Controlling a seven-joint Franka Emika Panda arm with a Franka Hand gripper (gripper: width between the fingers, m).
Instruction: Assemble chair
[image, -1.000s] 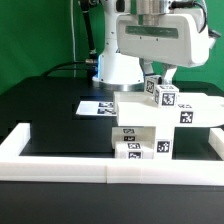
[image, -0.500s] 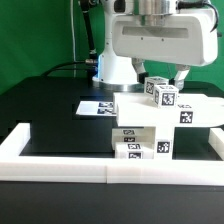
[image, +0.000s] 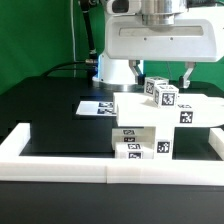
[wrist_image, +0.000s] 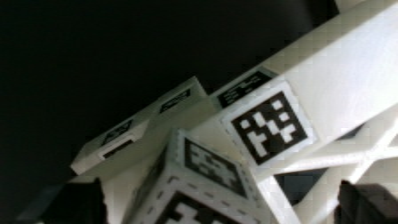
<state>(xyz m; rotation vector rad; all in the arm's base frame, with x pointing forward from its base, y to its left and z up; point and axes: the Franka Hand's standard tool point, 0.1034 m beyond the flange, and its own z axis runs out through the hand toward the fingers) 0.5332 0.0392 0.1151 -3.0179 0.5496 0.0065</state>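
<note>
Black tabletop carries the chair; the hand has turned and opened wide, and is now empty.

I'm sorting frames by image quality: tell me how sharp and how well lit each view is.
Exterior view: evenly lit and in focus, tags on the chair parts readable, white gripper bright but not blown out, black table showing little detail. Wrist view: very close to the chair parts, soft and slightly blurred, tags skewed by the steep angle, about half the frame plain darkness.
</note>
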